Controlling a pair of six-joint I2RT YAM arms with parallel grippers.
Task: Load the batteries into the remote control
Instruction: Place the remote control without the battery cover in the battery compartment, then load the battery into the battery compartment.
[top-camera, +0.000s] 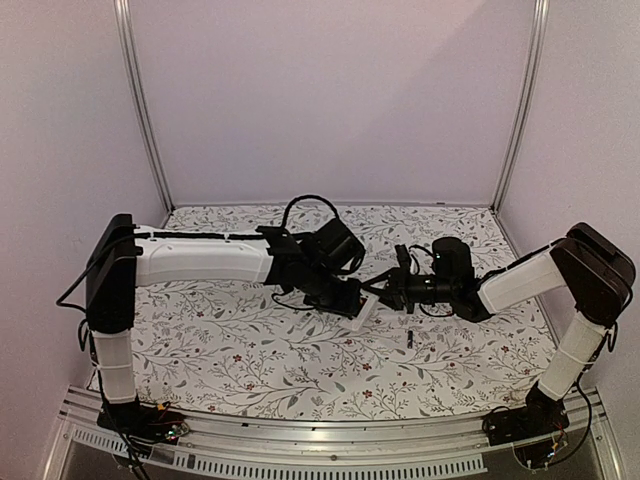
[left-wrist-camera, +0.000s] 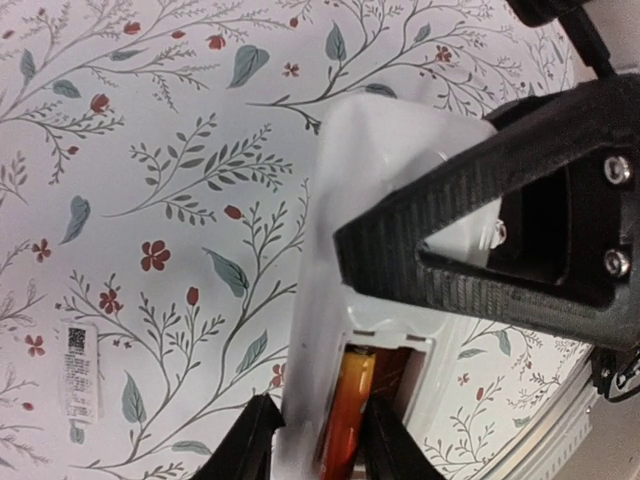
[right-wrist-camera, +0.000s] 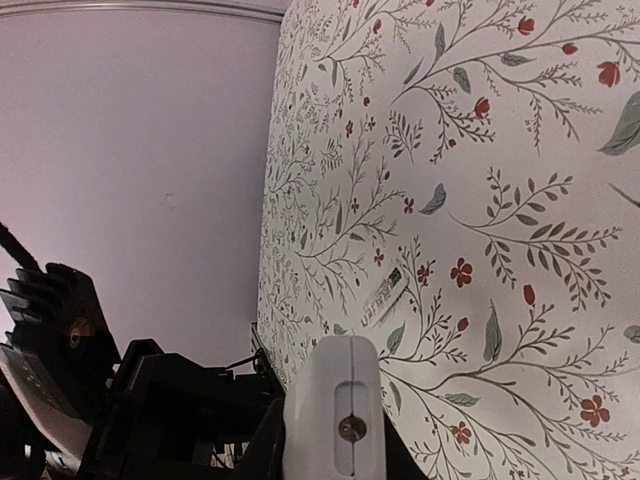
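The white remote control (top-camera: 365, 308) hangs over the middle of the table between both arms. My right gripper (right-wrist-camera: 335, 455) is shut on one end of the remote control (right-wrist-camera: 335, 400), and its black fingers (left-wrist-camera: 450, 270) cross the remote control (left-wrist-camera: 400, 150) in the left wrist view. The battery bay faces the left wrist camera, with the orange-red battery (left-wrist-camera: 350, 410) lying in it. My left gripper (left-wrist-camera: 320, 445) stands slightly open, one finger outside the remote's side wall and the other beside the orange-red battery. The black battery (top-camera: 410, 336) lies on the cloth just right of the remote.
A floral cloth (top-camera: 250, 350) covers the table. A small white barcode label (left-wrist-camera: 78, 368) lies on it left of the remote, and the same label (right-wrist-camera: 385, 295) shows in the right wrist view. Lilac walls with metal posts (top-camera: 140, 100) close in the back and sides.
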